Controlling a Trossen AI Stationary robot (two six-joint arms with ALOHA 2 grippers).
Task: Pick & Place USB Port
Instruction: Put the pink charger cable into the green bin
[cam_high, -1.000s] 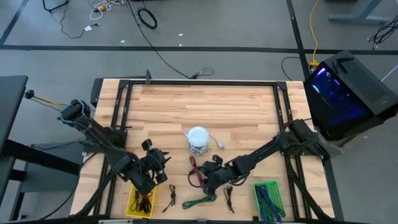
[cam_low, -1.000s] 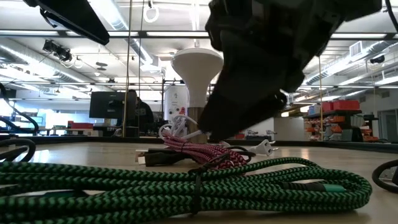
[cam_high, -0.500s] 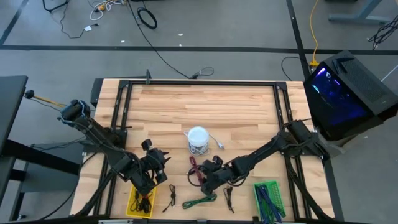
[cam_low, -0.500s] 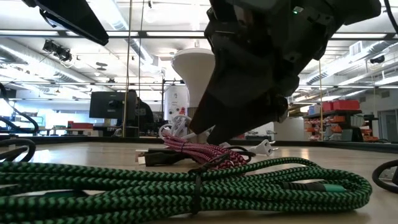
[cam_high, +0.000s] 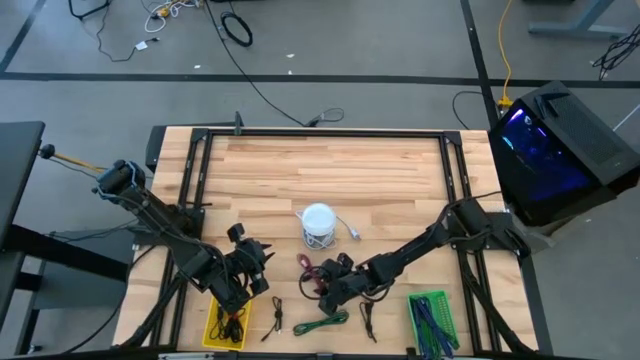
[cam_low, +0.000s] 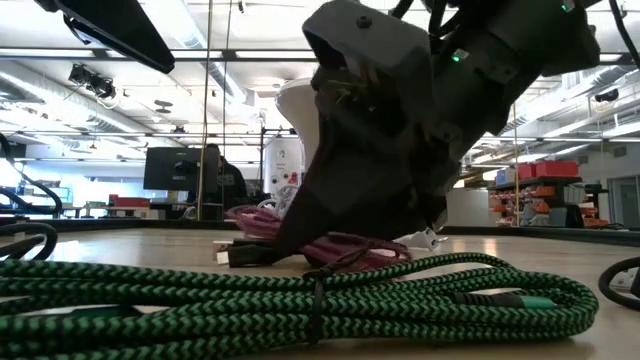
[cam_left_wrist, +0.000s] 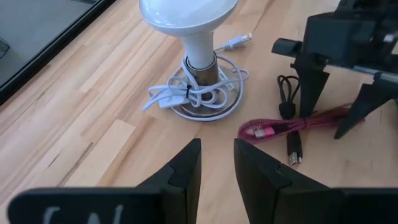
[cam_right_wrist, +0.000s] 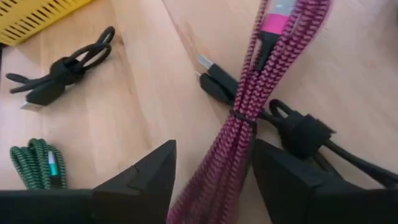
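Right claw (cam_right_wrist: 211, 186) was down at the table's front middle, fingers spread, straddling the pink braided cable (cam_right_wrist: 249, 106). Judging by that, the step in hand was the grasp on that bundle.

To do it well: close across the middle of the bundle, near its tie, so all strands get caught, not just one loop. Keep the fingertips (cam_right_wrist: 146, 171) off the wood as they close. A black cable (cam_right_wrist: 292, 134) lay partly under and touching the pink one, so a low or wide pinch would likely drag it along. Lift straight up and check the black one drops free.

Position: the pink cable ran between the two fingers, roughly along the claw's axis, with its plug end pointing away from the wrist. From the left wrist camera, the right claw (cam_left_wrist: 339, 106) stood over the cable's (cam_left_wrist: 292, 124) far end, not its coiled pink tip.

Left claw (cam_left_wrist: 214, 168) waited by the yellow bin (cam_high: 228, 322) at front left, fingers nearly together, nothing in them. The lamp (cam_high: 318, 224) stood just behind the pink cable; the green cable (cam_high: 325, 322) was in front.
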